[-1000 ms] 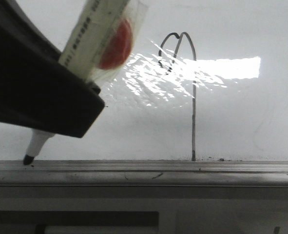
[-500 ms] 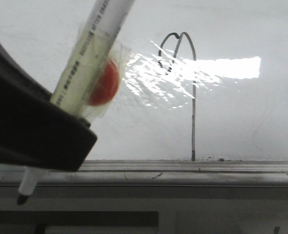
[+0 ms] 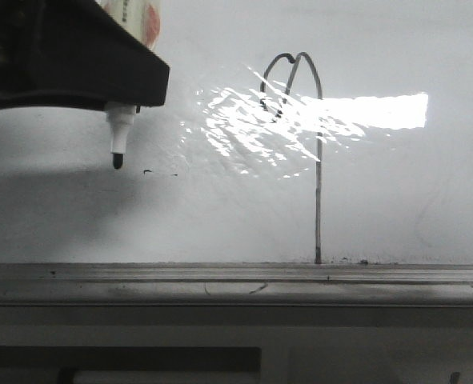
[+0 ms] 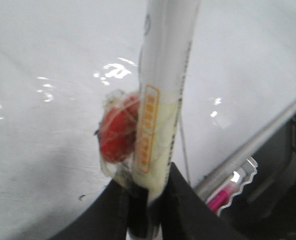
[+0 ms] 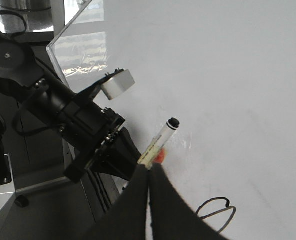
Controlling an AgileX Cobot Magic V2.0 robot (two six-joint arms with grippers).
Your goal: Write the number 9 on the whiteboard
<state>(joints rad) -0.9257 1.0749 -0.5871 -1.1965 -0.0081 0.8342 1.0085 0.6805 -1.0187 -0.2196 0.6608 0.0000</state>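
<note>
The whiteboard (image 3: 412, 200) fills the front view. The number 9 (image 3: 318, 184), a thin dark line with a narrow loop over a long stem, reaches down to the rail. My left gripper (image 3: 68, 60) at the upper left is shut on a white marker (image 3: 118, 140) that points tip down, left of the 9. In the left wrist view my left gripper (image 4: 149, 187) pinches the marker (image 4: 163, 95), which has a red blob (image 4: 118, 131) taped to it. My right gripper (image 5: 149, 172) is shut and empty; beyond it are the marker (image 5: 160, 140) and the 9's loop (image 5: 215, 212).
A grey tray rail (image 3: 236, 284) runs along the board's bottom edge. A bright glare patch (image 3: 364, 112) lies across the 9's loop. A small dark dash (image 3: 148, 171) sits beside the marker tip. A pink object (image 4: 223, 194) lies beyond the rail. The left arm (image 5: 62, 110) is close to my right gripper.
My left gripper dipped the marker tip below the rail, then rose and moved right. The marker went from tilted to upright, with its tip now well above the rail.
</note>
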